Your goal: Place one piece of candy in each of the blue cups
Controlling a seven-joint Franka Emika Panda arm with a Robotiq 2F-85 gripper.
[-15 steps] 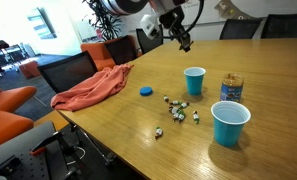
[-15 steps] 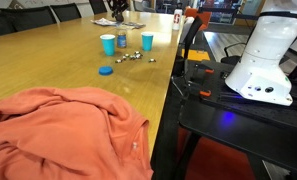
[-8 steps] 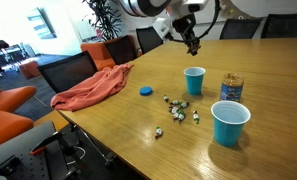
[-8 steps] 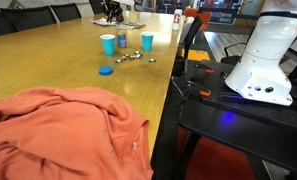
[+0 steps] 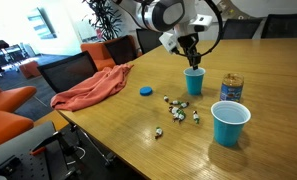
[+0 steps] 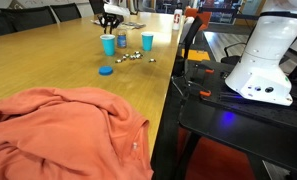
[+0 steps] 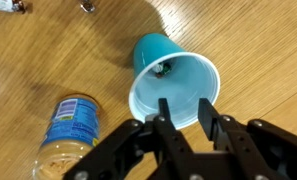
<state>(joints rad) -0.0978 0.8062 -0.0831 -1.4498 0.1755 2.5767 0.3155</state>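
Two light-blue cups stand on the wooden table: one [image 5: 194, 82] under my gripper, one [image 5: 229, 122] nearer the camera. They also show in an exterior view, the left one [image 6: 108, 44] beneath my arm and the right one [image 6: 147, 41] apart. My gripper [image 5: 191, 62] hangs just above the farther cup's rim. In the wrist view its fingers [image 7: 186, 113] are open and empty over the cup [image 7: 173, 85], and a small candy [image 7: 160, 68] lies inside at the bottom. Several loose candies [image 5: 178, 111] lie between the cups.
A brown jar with a blue label [image 5: 231, 88] stands beside the cup, also in the wrist view [image 7: 70, 125]. A flat blue disc [image 5: 146, 90] and an orange cloth [image 5: 93, 88] lie toward the table edge. Chairs line the far side. The robot base [image 6: 263, 60] stands off the table.
My gripper has come down, with a small shift sideways, to just over the farther blue cup. The cups, jar and loose candies have not moved.
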